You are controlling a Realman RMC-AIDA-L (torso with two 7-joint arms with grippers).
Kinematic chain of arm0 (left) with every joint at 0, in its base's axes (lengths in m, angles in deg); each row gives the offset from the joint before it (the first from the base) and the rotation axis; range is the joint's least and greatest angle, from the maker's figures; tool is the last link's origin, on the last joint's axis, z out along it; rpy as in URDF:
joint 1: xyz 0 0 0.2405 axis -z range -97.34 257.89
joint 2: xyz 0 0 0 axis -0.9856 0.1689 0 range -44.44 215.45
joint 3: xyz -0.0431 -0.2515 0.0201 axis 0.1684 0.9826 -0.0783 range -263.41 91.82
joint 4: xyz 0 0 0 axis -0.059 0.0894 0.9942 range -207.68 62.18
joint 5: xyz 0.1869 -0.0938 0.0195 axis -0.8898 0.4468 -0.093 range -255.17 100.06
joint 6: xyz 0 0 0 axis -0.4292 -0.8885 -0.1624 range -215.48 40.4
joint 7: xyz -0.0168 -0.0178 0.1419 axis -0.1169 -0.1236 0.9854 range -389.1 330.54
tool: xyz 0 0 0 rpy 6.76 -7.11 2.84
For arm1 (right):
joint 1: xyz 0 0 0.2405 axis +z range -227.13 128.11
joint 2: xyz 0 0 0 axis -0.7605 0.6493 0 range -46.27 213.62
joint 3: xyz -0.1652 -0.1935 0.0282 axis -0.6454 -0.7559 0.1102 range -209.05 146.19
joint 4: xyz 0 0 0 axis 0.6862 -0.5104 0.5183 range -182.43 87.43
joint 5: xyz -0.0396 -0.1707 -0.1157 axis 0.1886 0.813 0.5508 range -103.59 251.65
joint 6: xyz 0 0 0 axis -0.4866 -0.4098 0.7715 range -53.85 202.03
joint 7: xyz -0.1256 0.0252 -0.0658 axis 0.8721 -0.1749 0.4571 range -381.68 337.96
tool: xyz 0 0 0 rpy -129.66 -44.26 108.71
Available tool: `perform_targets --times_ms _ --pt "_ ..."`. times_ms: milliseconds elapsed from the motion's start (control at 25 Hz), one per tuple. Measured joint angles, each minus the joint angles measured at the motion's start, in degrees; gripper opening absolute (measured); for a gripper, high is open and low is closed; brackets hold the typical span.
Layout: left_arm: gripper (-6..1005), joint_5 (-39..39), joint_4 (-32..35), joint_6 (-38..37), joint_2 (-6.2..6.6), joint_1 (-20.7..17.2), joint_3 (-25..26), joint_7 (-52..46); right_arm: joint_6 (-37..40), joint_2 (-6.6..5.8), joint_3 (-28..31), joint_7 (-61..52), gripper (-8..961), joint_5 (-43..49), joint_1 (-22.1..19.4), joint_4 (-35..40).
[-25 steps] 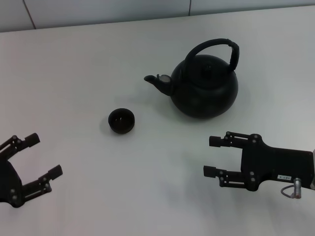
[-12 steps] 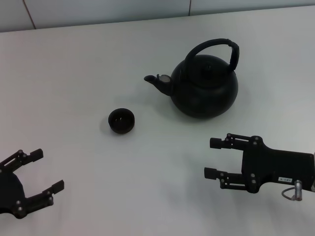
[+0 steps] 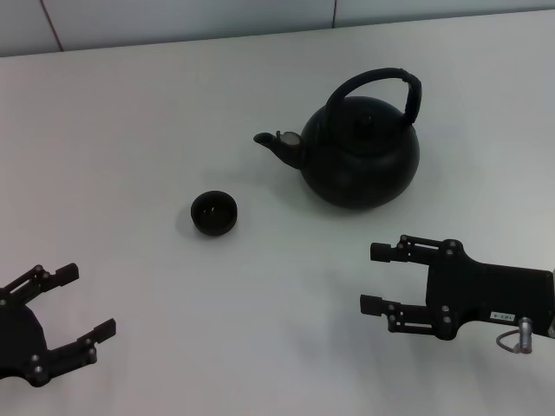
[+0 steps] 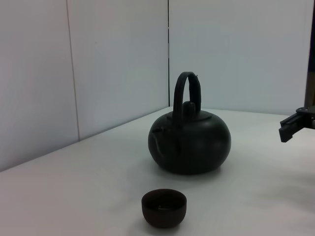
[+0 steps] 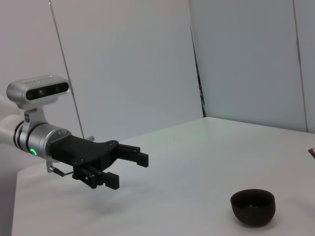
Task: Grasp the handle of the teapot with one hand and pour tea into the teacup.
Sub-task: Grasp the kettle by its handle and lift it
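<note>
The black round teapot (image 3: 360, 156) stands upright on the white table, spout toward the left, with its arched black handle (image 3: 390, 80) over the lid; it also shows in the left wrist view (image 4: 189, 142). The small dark teacup (image 3: 214, 212) sits to the left of the spout, also in the left wrist view (image 4: 164, 207) and the right wrist view (image 5: 253, 206). My right gripper (image 3: 375, 277) is open and empty, in front of the teapot. My left gripper (image 3: 85, 302) is open and empty at the near left, also seen in the right wrist view (image 5: 129, 169).
The white table (image 3: 130, 130) runs back to a pale panelled wall (image 3: 191, 17). Nothing else stands on the table in view.
My left gripper has moved down toward the table and lower in the view. My right gripper has not moved. Teapot and teacup have not moved.
</note>
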Motion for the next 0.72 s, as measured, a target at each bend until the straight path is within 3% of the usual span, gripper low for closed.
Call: perform_targets --times_ms 440,720 --pt "859 0.34 0.08 -0.22 -0.23 0.16 0.36 0.03 -0.03 0.05 0.07 1.85 667 -1.22 0.07 -0.25" --pt "859 0.45 -0.10 -0.24 -0.34 0.31 0.51 0.03 -0.38 0.40 0.17 14.63 666 -14.88 -2.96 -7.69"
